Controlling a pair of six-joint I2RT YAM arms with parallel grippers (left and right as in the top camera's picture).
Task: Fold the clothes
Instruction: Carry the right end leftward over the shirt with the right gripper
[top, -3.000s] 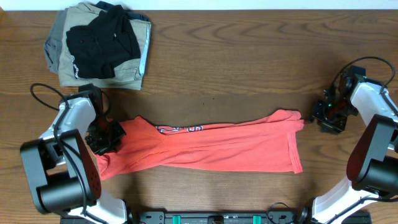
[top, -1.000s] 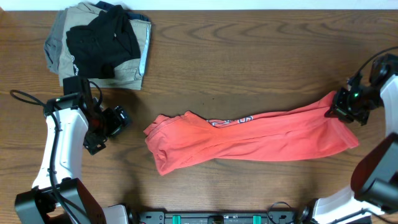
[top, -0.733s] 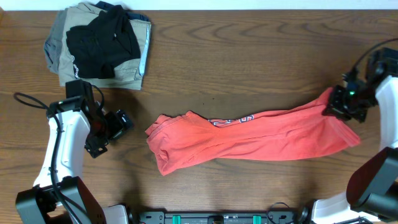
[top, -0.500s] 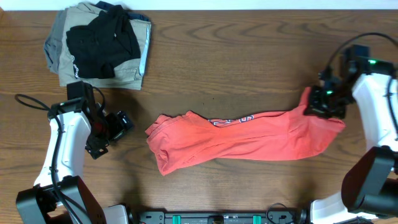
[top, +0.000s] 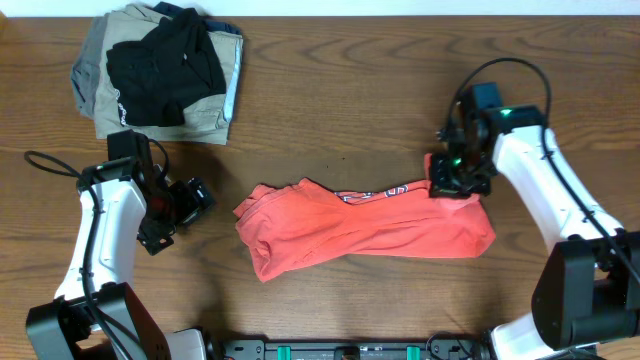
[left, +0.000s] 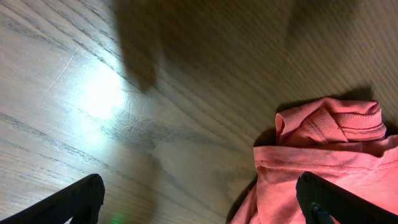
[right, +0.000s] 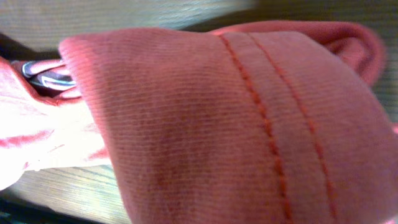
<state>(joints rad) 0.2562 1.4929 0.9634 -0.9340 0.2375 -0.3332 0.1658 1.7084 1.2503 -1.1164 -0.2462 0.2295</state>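
Red-orange T-shirt (top: 365, 225) is laid bunched along the bench (top: 350, 90) middle, its right end clamped in the right gripper (top: 455, 175). Meanwhile the left gripper (top: 192, 195) is held apart near the left end, nothing pinned, so the whole shirt could easily get dragged and the fold skewed.

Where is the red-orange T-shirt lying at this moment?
In the overhead view the red-orange T-shirt lies bunched near the table's centre, with the right gripper at its right end and the left gripper apart on its left.
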